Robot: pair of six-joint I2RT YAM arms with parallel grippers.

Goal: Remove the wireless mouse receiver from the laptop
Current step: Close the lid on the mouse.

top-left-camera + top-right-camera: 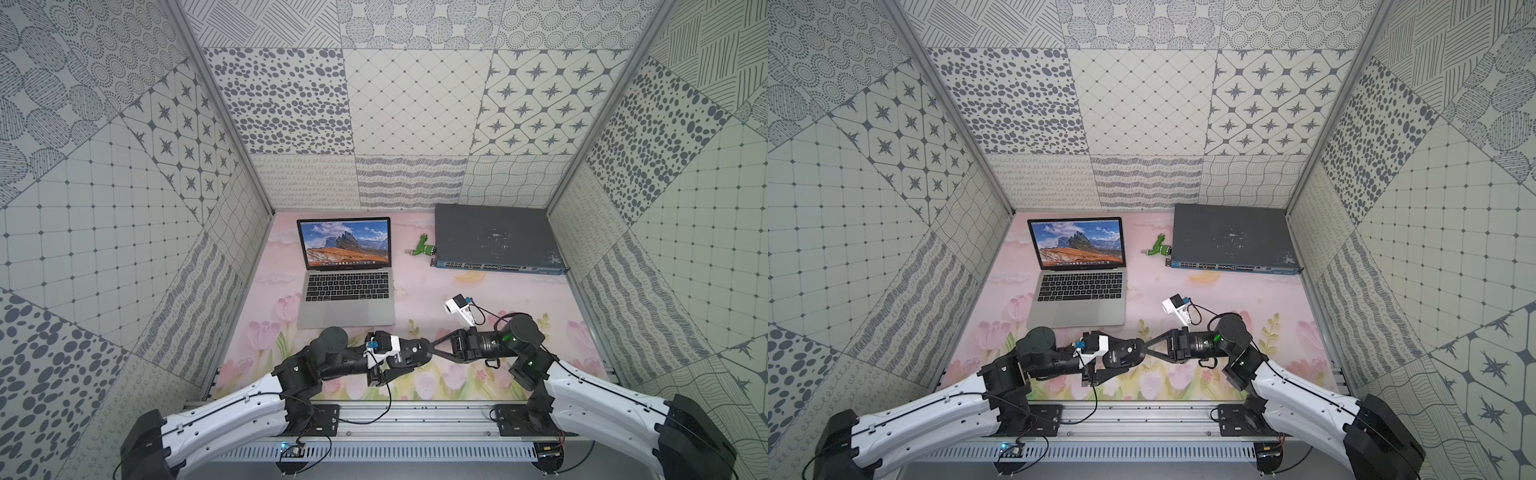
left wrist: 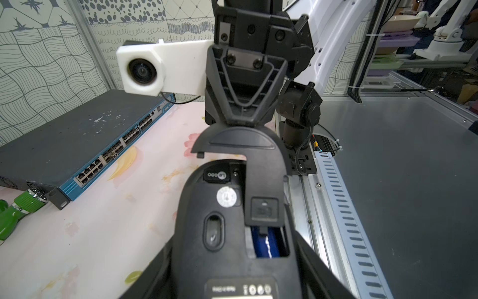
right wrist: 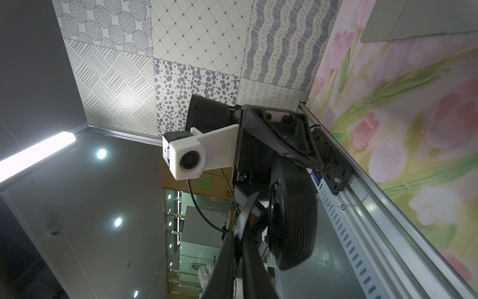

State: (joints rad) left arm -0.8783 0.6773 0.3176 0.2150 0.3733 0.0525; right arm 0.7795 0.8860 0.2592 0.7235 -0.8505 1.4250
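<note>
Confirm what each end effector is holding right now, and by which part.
Left end effector clamps the black mouse by its sides, underside up. Right end effector pinches the mouse's battery cover at its rounded edge.

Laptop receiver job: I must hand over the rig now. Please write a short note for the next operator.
Left tool: shut on the mouse, held underside up.
Right tool: shut, tips at the edge of the battery cover, which stands partly off.
Receiver: likely the small black nub in the mouse's slot.
Laptop: open, far left on the mat; no nub visible on its sides.
Done: receiver seems out of the laptop.
To do: probably seat the cover, then set the mouse down.
</note>
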